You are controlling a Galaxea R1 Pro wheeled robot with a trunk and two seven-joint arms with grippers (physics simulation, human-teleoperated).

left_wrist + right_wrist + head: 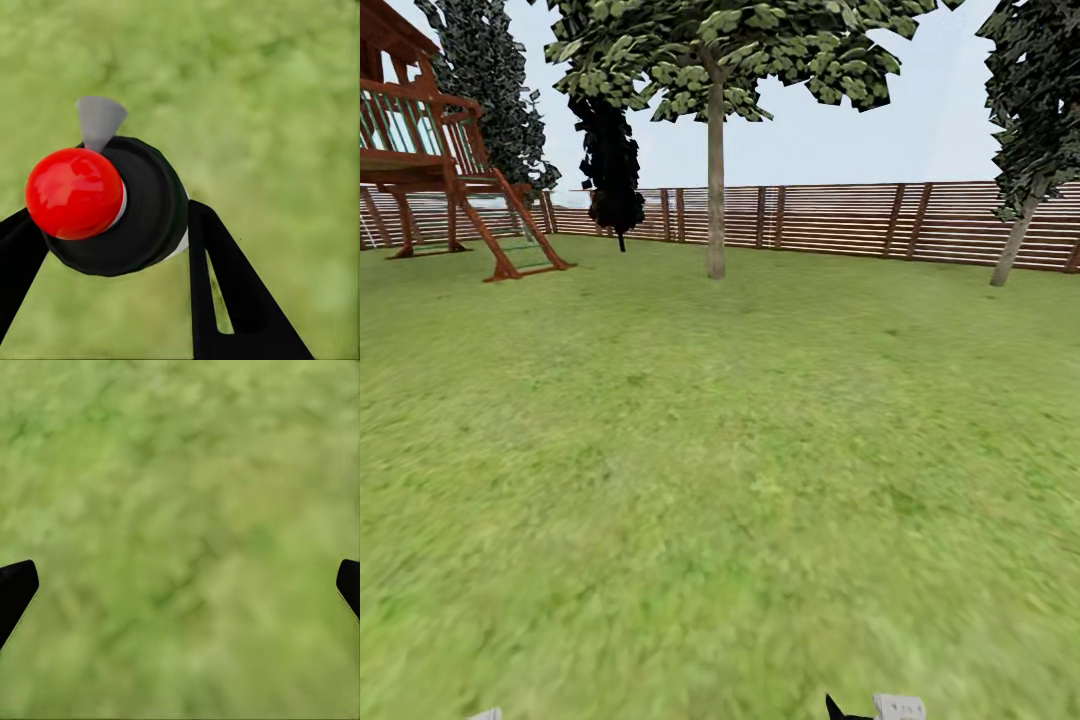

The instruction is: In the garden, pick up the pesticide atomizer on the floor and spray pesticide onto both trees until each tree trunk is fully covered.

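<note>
1. The left gripper points down at the grass, its black fingers pinching the pesticide atomizer, a black body with a red ball top and a grey nozzle.
2. The right gripper also faces the lawn, fingers spread wide with nothing between them.
3. One tree stands far ahead near the fence; its trunk is bare.
4. A wooden play frame stands far left.

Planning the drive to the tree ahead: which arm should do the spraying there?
Left. Its claw is shut on the atomizer, red cap showing. The right claw is open over grass, holding nothing.
</note>
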